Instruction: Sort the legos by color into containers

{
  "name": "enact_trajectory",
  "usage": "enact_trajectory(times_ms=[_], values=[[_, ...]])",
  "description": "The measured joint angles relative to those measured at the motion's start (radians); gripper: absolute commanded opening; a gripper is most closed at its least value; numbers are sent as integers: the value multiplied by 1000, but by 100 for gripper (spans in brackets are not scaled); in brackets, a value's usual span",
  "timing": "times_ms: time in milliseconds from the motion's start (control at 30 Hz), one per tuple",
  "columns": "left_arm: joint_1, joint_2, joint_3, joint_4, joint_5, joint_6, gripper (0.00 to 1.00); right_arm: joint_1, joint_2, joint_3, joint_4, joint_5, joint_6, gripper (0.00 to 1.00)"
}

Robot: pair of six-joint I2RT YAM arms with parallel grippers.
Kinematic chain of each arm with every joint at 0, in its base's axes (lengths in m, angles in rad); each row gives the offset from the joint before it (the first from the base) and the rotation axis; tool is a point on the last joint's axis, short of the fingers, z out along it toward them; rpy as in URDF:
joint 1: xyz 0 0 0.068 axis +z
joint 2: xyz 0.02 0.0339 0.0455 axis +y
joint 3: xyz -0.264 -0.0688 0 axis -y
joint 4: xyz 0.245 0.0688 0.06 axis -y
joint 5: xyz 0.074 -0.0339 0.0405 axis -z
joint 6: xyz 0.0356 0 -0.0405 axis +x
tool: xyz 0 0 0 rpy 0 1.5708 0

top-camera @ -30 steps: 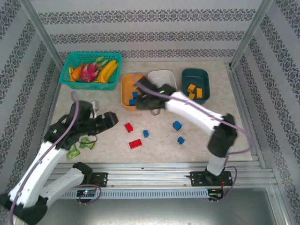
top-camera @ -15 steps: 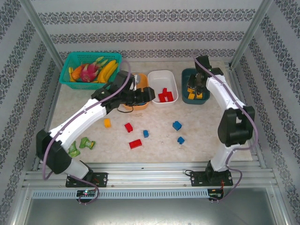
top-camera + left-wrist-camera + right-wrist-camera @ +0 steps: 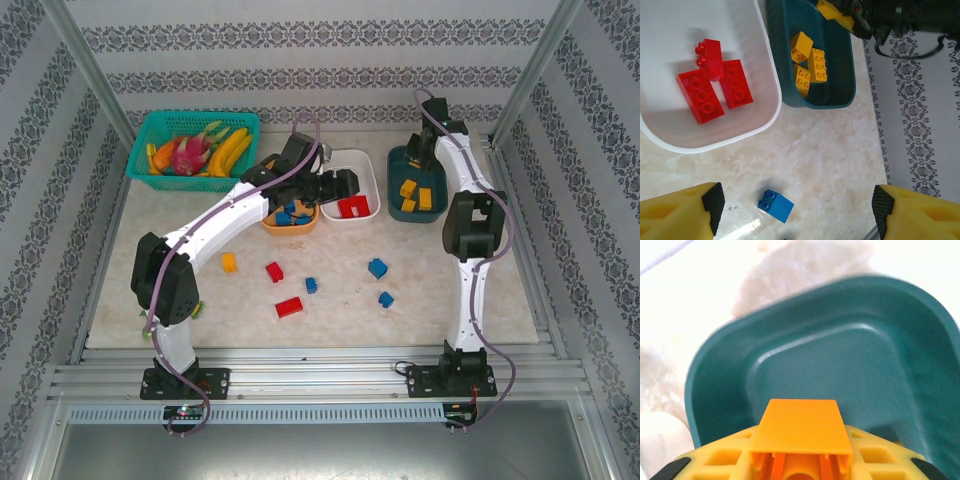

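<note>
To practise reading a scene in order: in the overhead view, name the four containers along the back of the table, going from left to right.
teal mesh basket → orange tub → white tub → dark teal tub

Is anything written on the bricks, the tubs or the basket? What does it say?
None can be read.
The red bricks, yellow bricks, white tub, teal tub and fruit basket carry no label or number that shows.
Any lettering on the studs is too small to read.
The wallpaper is a pattern, not writing.
</note>
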Motion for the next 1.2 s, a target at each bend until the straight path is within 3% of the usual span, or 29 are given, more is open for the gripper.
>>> enact_trajectory(times_ms=[167,467,667,800,933,1067,1200], values=[[0,0,0,0,-3,0,80,0,171,225,-90,-65,-40,30],[0,-10,-17,-1,-19,0,80,1,203,216,-159,-112,-70,55],[0,-62,-66,-16,-46,0,81,12,110,150,-165,-91,-80,58],[0,-117,-111,-53,-60,0,80,44,-112,-24,-121,-63,-77,58],[-5,-151,-169,-124,-72,-1,77,132,-480,-358,16,-48,-49,59],[-36,-142,-236,-203,-98,-12,75,266,-880,-803,192,-83,-10,66],[-76,-119,-305,-250,-127,-52,75,397,-1178,-1179,280,-132,20,81]])
